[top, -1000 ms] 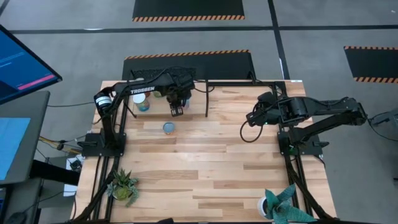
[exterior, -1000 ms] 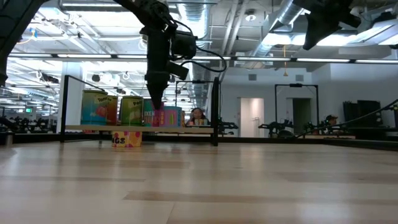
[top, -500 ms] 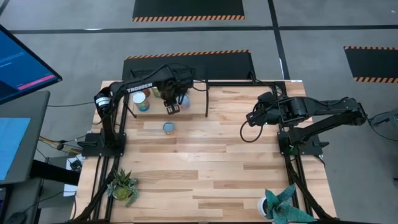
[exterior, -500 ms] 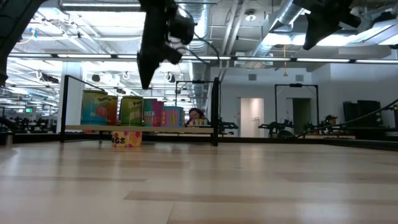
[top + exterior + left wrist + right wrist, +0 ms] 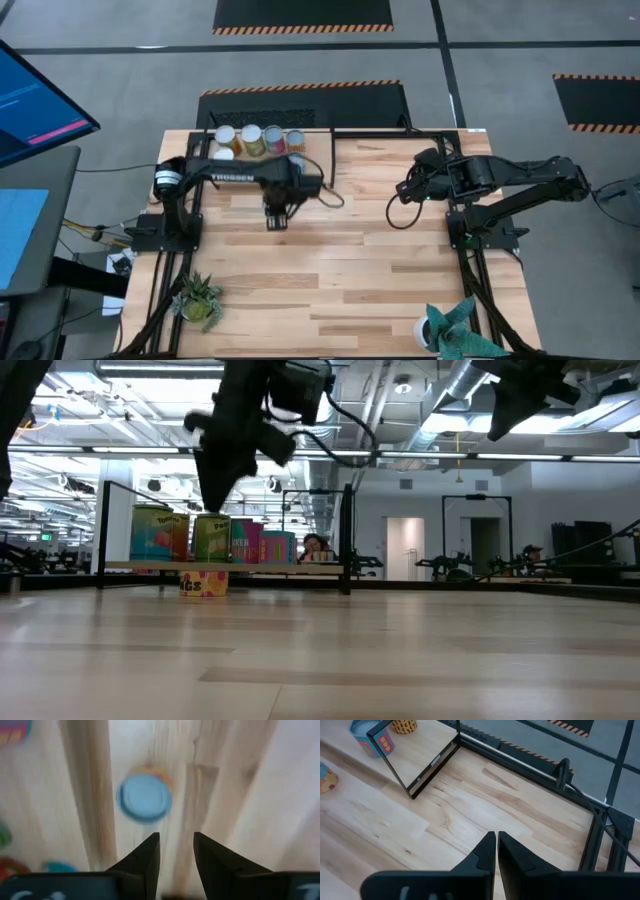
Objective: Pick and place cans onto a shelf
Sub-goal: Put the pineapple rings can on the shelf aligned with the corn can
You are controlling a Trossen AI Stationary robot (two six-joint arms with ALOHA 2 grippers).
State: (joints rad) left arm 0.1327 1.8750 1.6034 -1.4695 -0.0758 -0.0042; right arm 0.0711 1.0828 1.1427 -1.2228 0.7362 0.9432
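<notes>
Above the blue-topped can (image 5: 144, 798), your empty, spread left gripper (image 5: 276, 218) had swung from the shelf's (image 5: 320, 145) twelve o'clock (next pickup).

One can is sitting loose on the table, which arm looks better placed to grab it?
The left. Its gripper hangs right over the blue-topped can, fingers parted and empty. The right gripper waits across the table, nearly closed.

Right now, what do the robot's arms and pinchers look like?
Both arms are dark, nearly black, built from jointed segments. The left arm carries white TROSSEN lettering and a silvery ring near its base. The right arm has a black cable looping beside it. The left gripper and right gripper each have two dark, wedge-shaped fingers.
</notes>
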